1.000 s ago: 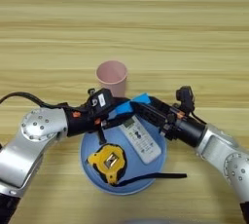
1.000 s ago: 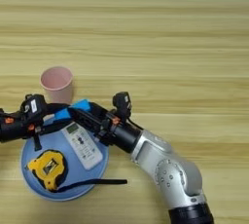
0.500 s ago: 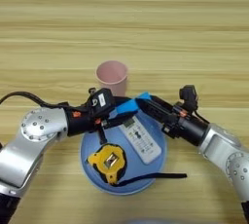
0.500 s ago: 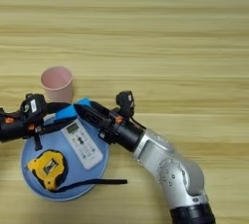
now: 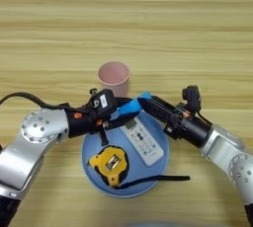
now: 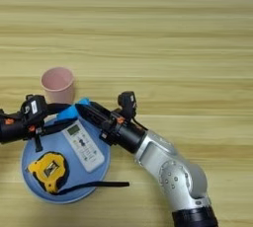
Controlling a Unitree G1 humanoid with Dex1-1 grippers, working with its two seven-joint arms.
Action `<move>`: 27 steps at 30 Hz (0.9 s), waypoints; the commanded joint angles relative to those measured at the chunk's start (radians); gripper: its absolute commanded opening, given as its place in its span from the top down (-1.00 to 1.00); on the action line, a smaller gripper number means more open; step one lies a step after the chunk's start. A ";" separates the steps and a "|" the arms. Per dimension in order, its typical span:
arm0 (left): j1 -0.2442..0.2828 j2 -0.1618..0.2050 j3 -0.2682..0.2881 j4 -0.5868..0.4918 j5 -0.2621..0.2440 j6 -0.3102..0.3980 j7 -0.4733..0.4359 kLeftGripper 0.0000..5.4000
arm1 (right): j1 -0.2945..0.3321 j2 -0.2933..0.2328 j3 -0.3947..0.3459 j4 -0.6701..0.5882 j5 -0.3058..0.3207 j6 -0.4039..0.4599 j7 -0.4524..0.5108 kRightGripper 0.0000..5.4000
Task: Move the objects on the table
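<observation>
Nearest the robot, the blue plate [image 5: 94,169] carries two of the objects: the tape measure [image 5: 109,162], its black tape trailing off the plate to the right, and just beyond it the white remote [image 5: 142,139], lying diagonally. Both appear already delivered.

Over the plate's far rim, the two hands converge on the blue block [image 5: 131,105]. The left hand [image 5: 114,113] reaches in from the left, its fingers closed on the block's left end. The right hand [image 5: 144,100] reaches in from the right, its fingertips at the block's right end; they clamp it. The block looks clear of the plate, so this step reads as a transfer or placement in progress.

Farther back, the pink cup [image 5: 114,77] stands upright on the counter [image 5: 148,28], just outside the plate, untouched. It appears to be the remaining item.
</observation>
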State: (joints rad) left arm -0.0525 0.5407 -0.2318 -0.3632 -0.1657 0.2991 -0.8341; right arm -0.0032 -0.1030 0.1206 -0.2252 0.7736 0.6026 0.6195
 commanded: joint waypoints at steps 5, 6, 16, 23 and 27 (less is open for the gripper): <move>-0.007 0.007 -0.006 0.026 0.015 -0.021 0.006 0.51 | 0.001 0.004 0.009 -0.035 0.020 0.007 0.024 0.62; -0.006 0.007 -0.006 0.026 0.015 -0.023 0.006 0.51 | 0.001 0.004 0.009 -0.035 0.020 0.006 0.024 0.62; 0.000 0.010 -0.010 0.044 0.021 -0.064 0.003 0.39 | 0.005 0.006 0.004 -0.046 0.029 0.008 0.023 0.62; 0.001 0.009 -0.012 0.049 0.024 -0.081 0.004 0.14 | 0.007 0.004 0.002 -0.050 0.033 0.008 0.022 0.72; 0.001 0.008 -0.012 0.049 0.025 -0.083 0.006 0.01 | 0.005 0.003 0.000 -0.048 0.034 0.007 0.022 0.72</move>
State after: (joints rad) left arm -0.0515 0.5410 -0.2406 -0.3204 -0.1560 0.2273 -0.8331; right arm 0.0044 -0.1000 0.1234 -0.2638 0.7988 0.6027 0.6405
